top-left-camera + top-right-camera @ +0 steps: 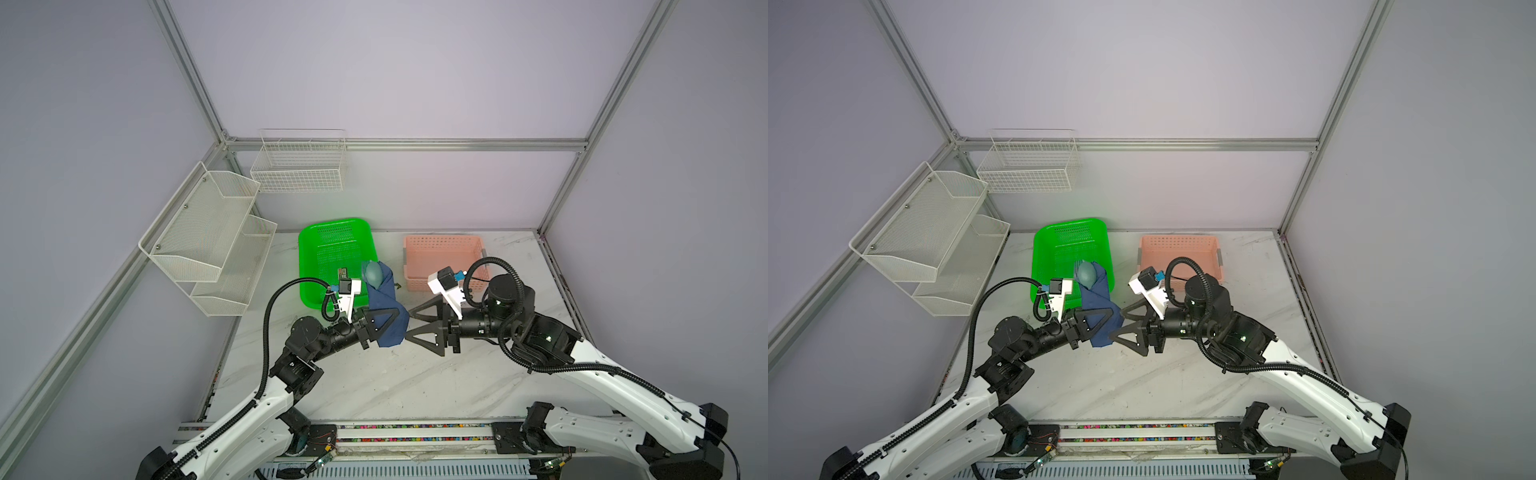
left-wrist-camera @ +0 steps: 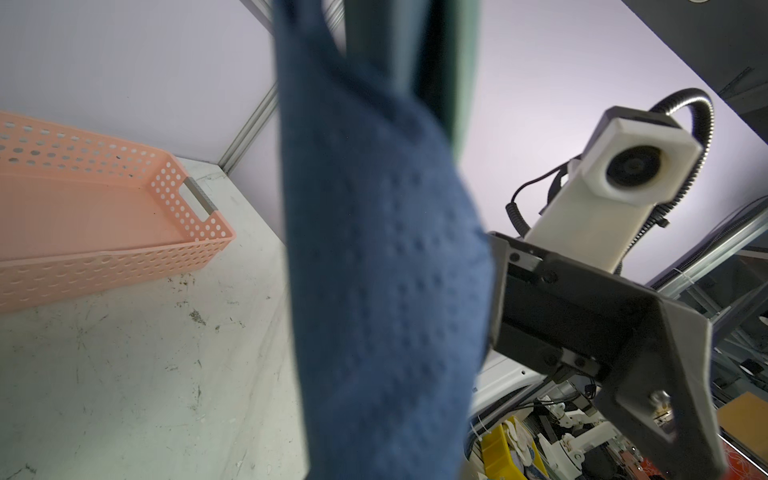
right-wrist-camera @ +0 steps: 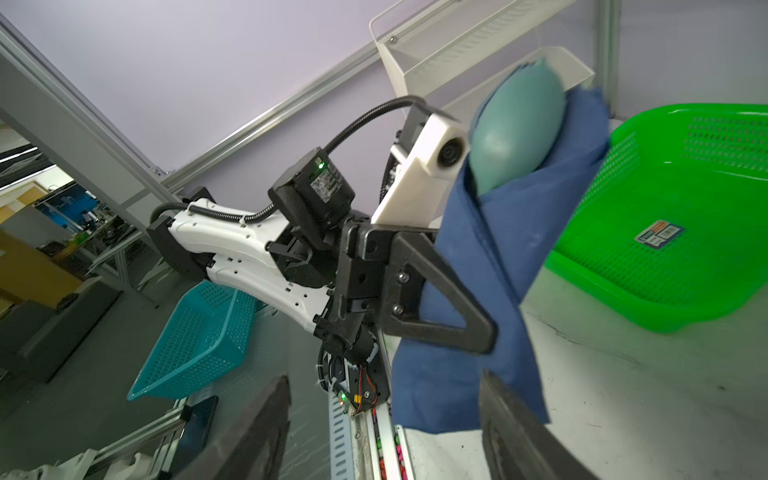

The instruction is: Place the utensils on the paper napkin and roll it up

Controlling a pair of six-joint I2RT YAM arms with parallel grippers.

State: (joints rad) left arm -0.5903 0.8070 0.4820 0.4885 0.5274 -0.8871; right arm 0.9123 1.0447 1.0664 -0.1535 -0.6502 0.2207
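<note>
**Status.** The paper napkin (image 1: 384,299) is wrapped into a loose roll around the utensils. Only 1 piece shows: the spoon bowl (image 3: 515,133) sticks out of one end of the roll. Any other pieces are hidden inside, so their count cannot be confirmed.

**Location.** The roll is off the table (image 1: 374,386), held at the near corner of the green basket (image 1: 307,249). In both top views its spoon end overlaps that basket's rim.

**Claws.** The left gripper (image 1: 399,324) is pressed together across the middle of the roll and carries it alone. The right gripper (image 1: 408,325) stands spread, just beside the roll and facing it, with nothing between its jaws.

**Judgement.** Placing and rolling appear essentially done. The wrap looks slack, with a free flap at the lower end, so tightening it or setting the bundle down is likely all that remains.

**Risk.** The spoon could slide out if the roll is tipped.
</note>
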